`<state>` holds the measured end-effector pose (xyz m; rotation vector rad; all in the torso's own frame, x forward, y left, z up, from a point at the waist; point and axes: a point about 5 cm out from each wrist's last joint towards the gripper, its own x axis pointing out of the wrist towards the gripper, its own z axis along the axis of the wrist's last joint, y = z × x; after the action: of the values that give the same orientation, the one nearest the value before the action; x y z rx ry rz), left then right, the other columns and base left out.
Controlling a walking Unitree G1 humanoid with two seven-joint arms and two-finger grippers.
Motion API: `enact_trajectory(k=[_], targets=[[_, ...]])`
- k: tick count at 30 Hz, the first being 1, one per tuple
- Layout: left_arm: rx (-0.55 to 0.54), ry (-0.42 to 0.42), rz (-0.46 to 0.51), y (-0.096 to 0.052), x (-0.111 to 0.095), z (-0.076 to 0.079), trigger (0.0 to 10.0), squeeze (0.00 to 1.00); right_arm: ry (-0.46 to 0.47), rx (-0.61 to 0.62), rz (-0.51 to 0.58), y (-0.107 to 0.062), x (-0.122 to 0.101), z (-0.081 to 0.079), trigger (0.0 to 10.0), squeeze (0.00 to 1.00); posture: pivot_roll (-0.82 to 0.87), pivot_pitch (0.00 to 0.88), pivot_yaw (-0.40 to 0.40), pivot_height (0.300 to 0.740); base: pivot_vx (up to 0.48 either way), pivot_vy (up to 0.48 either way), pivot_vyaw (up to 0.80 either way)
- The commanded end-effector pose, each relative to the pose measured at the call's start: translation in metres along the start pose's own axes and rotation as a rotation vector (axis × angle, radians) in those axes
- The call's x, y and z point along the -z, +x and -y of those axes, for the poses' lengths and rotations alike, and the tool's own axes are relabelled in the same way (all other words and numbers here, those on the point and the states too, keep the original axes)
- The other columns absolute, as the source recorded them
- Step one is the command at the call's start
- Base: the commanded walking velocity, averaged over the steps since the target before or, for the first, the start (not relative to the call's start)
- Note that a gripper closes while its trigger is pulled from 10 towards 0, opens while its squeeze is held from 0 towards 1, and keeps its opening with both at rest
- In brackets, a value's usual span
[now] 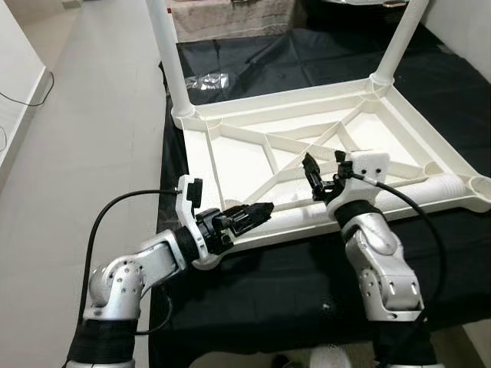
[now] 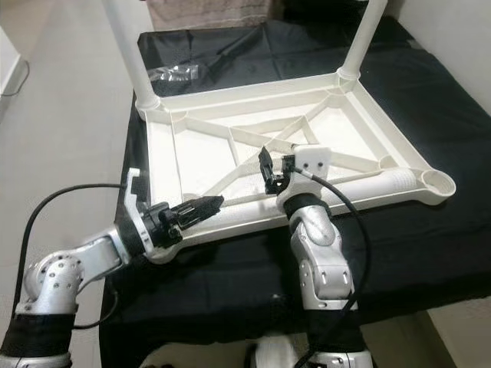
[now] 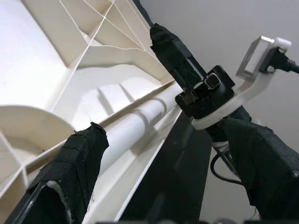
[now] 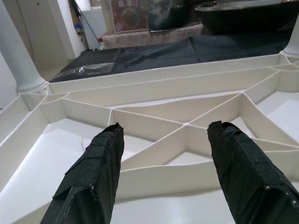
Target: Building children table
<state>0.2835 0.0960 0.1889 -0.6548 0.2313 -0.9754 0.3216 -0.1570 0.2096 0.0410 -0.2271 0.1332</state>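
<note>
Reading left to right, your left gripper [image 1: 265,208] sits at the near rim of the upturned tabletop [image 1: 245,165], fingers spread above a loose white leg [image 3: 133,128] lying there without clamping it. Your right gripper [image 1: 323,174] hovers released over the ribbing. Two legs, one [image 1: 170,57] and another [image 1: 400,38], stand fitted at the far corners; the near-right socket [image 1: 481,186] still waits.
</note>
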Motion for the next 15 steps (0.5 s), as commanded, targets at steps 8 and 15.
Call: enact_trajectory(k=[8, 15], targets=[[-0.17, 0.178, 0.051, -0.007, 0.003, -0.001, 10.0, 0.0, -0.001, 0.002, 0.019, 0.0, -0.001, -0.002, 10.0, 0.0, 0.02, 0.198, -0.033, 0.74, 0.0, 0.0, 0.0], [-0.376, 0.399, 0.143, -0.016, -0.003, -0.009, 10.0, 0.0, 0.021, -0.009, 0.043, -0.001, -0.001, -0.011, 10.0, 0.0, 0.03, 0.17, -0.024, 0.74, 0.0, 0.0, 0.0]])
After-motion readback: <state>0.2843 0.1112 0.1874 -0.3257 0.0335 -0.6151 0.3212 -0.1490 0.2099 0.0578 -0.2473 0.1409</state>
